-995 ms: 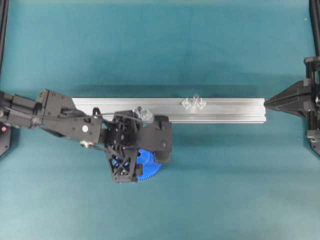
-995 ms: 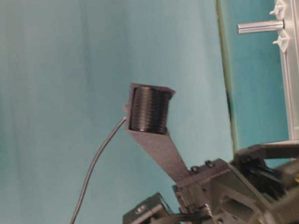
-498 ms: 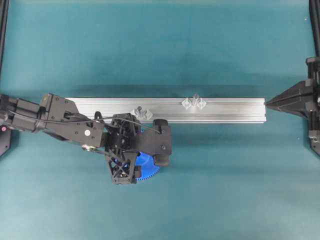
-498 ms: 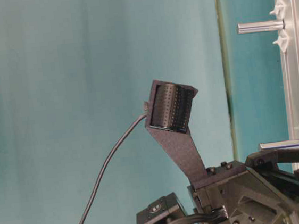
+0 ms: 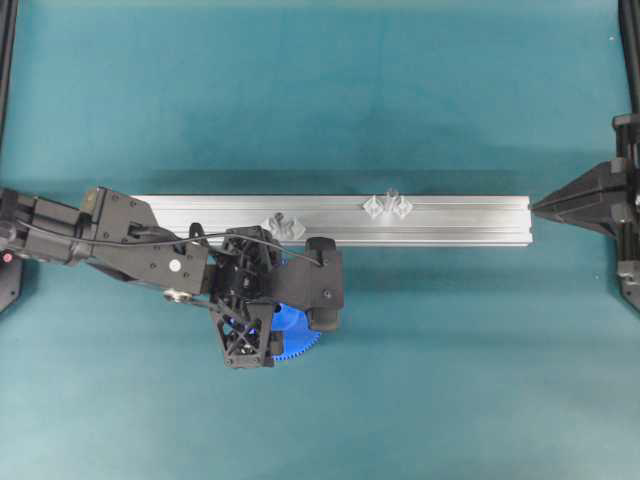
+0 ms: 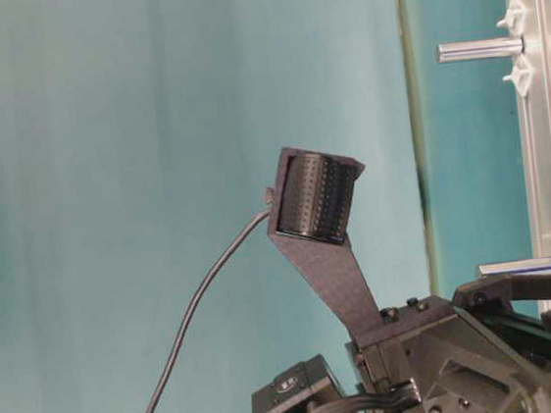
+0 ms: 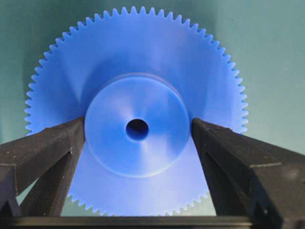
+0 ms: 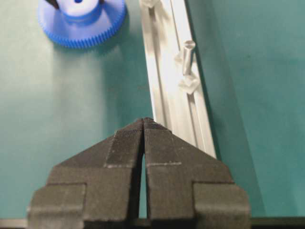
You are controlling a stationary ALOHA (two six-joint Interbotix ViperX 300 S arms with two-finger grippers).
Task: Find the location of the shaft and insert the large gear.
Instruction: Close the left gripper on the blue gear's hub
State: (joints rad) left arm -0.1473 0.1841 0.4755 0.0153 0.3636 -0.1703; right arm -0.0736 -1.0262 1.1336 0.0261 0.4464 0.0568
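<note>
In the left wrist view the large gear point(image 7: 136, 117) fills the picture: a bright blue plastic disc with a fine saw-toothed rim, lying flat on the matte teal surface point(image 7: 276, 57), its raised round hub pierced by a small dark centre hole. The left gripper point(image 7: 138, 131) has its rough black jaws spread wide, one on each side of the hub. The tips stand right at the hub wall, but whether they press it or only sit beside it is hard to make out. The lowest teeth are cut off behind the jaw bases.

From overhead, the left gripper point(image 5: 275, 320) covers most of the gear point(image 5: 298, 335), leaving only a blue crescent of teeth showing just in front of the rail point(image 5: 450, 222), a long ribbed aluminium bar with grooves along its length.

Farther along the rail stands the shaft point(image 5: 391, 194), a short thin grey pin between two tiny clear diamond-shaped mounts; it is well apart from the gear. A second pin with clear mounts point(image 5: 284, 224) sits on the rail close to the left wrist, partly hidden by it.

At the far right end, the right gripper point(image 8: 144, 125) has its ridged black jaws pressed together, holding nothing, its tip pointing at the end of the rail point(image 8: 190, 114).
</note>
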